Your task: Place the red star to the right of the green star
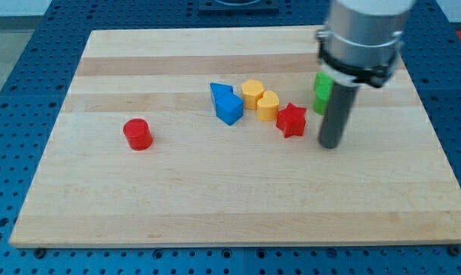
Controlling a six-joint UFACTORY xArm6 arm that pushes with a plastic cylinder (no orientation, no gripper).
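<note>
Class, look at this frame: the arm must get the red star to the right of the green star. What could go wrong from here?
1. My tip sits to the view's right of the red star, so pushing from here would likely drive it left, away from the goal.
2. The yellow blocks lie close on the star's left; such a push may knock them.
3. The arm partly hides the green block, so its exact position is uncertain.

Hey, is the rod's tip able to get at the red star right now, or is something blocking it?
Probably yes. My tip sits just to the view's right of the red star, with bare board between them. The yellow blocks lie on the star's far side, and the green block is behind the rod.
</note>
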